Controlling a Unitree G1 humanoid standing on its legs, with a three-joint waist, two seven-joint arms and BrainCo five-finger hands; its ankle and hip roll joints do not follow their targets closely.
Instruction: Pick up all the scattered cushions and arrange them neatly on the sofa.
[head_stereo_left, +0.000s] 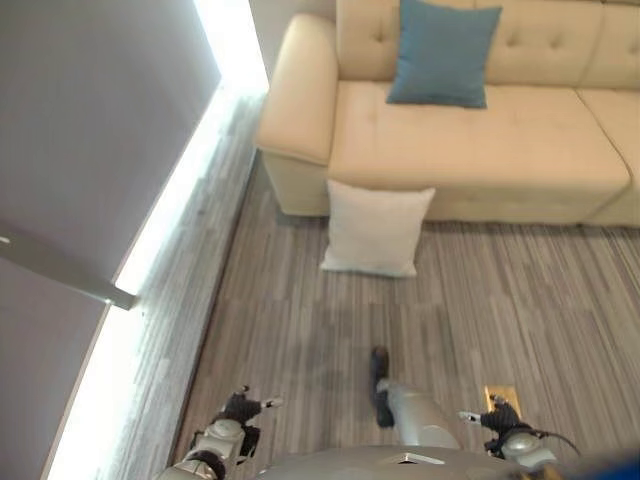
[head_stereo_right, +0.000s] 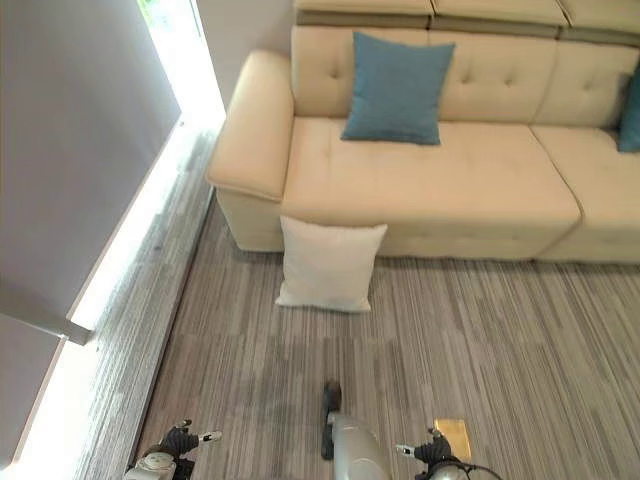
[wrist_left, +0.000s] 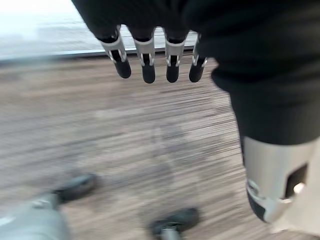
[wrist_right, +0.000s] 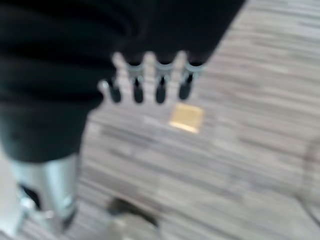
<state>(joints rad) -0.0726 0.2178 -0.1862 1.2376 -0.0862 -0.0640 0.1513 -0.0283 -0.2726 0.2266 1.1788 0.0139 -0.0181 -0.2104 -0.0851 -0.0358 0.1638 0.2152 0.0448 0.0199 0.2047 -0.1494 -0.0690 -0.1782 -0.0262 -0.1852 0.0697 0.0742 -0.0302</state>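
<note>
Left hand (wrist_left: 150, 55) empty; white cushion (head_stereo_left: 375, 228) leans against sofa (head_stereo_left: 480, 150).

Glaring daylight strip (head_stereo_left: 170, 240) at left; blurred wrist views.

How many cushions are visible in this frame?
3: a white cushion on the floor against the sofa front, a blue cushion on its seat, another blue one at the right edge.

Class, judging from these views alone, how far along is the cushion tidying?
Done: a blue cushion leans against the sofa backrest. In hand: nothing; the left hand and right hand hang open over the floor. Left: the white cushion stands on the floor, propped against the sofa front.
</note>
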